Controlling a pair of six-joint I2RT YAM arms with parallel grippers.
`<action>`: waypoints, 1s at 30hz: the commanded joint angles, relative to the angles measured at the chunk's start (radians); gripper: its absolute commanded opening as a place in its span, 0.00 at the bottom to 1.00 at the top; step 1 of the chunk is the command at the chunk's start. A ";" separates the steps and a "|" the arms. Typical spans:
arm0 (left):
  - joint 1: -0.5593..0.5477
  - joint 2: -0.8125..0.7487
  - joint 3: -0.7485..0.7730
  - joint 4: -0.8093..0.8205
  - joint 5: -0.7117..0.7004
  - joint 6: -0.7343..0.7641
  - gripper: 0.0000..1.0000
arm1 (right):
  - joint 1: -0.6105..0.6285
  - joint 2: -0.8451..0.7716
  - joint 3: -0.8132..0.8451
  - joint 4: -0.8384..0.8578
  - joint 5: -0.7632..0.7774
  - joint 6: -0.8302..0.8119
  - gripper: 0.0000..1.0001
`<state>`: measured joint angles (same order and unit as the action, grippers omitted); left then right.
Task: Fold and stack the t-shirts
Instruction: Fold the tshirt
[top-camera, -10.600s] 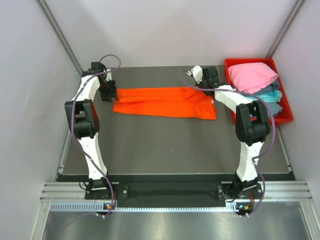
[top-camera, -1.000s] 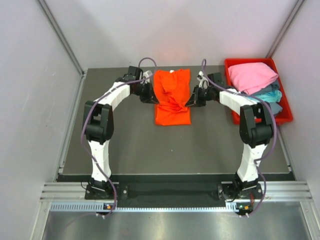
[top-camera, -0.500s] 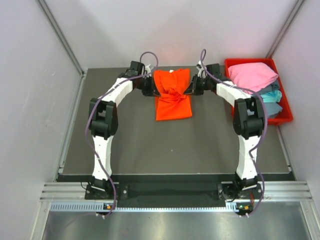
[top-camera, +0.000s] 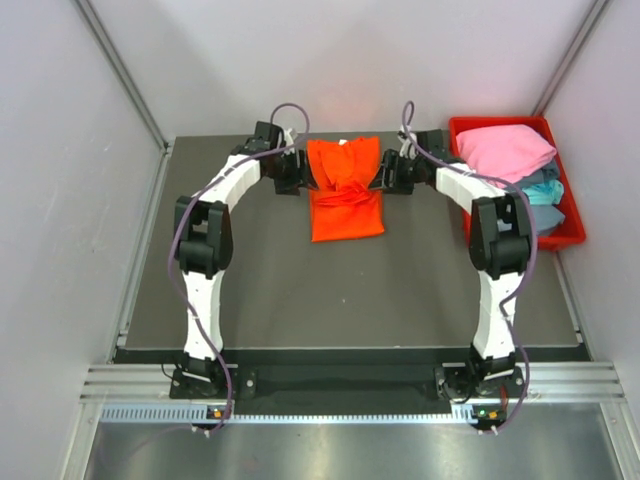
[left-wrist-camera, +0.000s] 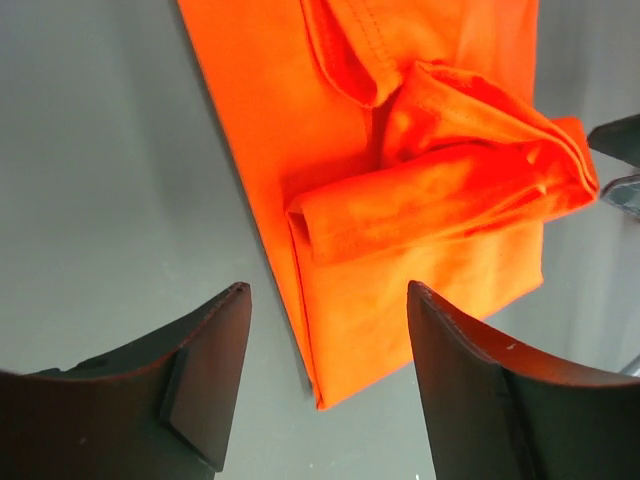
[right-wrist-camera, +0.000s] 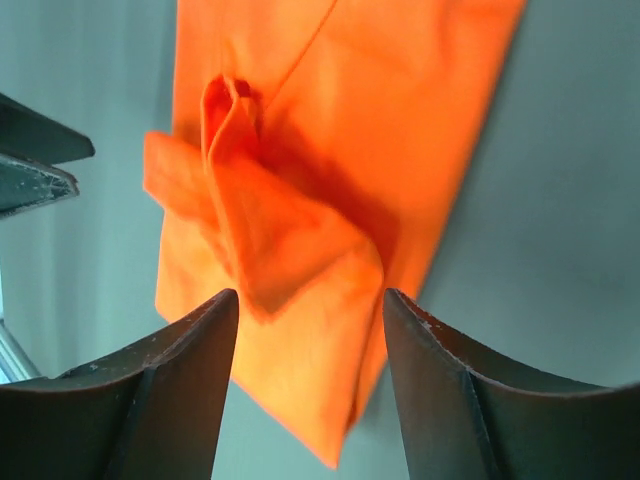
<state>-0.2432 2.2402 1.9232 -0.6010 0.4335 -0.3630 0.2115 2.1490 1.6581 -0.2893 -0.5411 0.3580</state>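
The bright orange t-shirt (top-camera: 345, 205) lies folded into a narrow rectangle at the table's far middle, with a loose bunched fold across its middle. It also shows in the left wrist view (left-wrist-camera: 400, 180) and the right wrist view (right-wrist-camera: 330, 150). My left gripper (top-camera: 298, 178) is at the shirt's left edge, open and empty (left-wrist-camera: 325, 375). My right gripper (top-camera: 385, 178) is at the shirt's right edge, open and empty (right-wrist-camera: 310, 385). A pink shirt (top-camera: 503, 152) lies on top of teal (top-camera: 548, 195) and grey-blue (top-camera: 535, 178) shirts.
The red plastic bin (top-camera: 572, 237) at the far right holds the pile of other shirts. Grey walls close in the dark table (top-camera: 330, 300) on the left, the right and the far side.
The shirt lay as a wide strip 10 s ago and is now a narrow folded rectangle. Over the last second both grippers shifted slightly toward the far edge and the bunched fold settled lower.
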 joint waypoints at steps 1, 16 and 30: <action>0.033 -0.157 -0.070 -0.019 0.040 0.001 0.69 | -0.052 -0.161 -0.067 -0.010 0.009 -0.048 0.60; 0.051 -0.294 -0.556 0.150 0.297 -0.204 0.71 | -0.084 -0.273 -0.412 0.004 -0.125 -0.022 0.58; 0.036 -0.179 -0.553 0.222 0.321 -0.255 0.74 | -0.081 -0.181 -0.457 0.067 -0.187 0.076 0.57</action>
<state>-0.1963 2.0502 1.3567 -0.4305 0.7300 -0.6060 0.1242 1.9518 1.2030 -0.2844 -0.6899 0.4057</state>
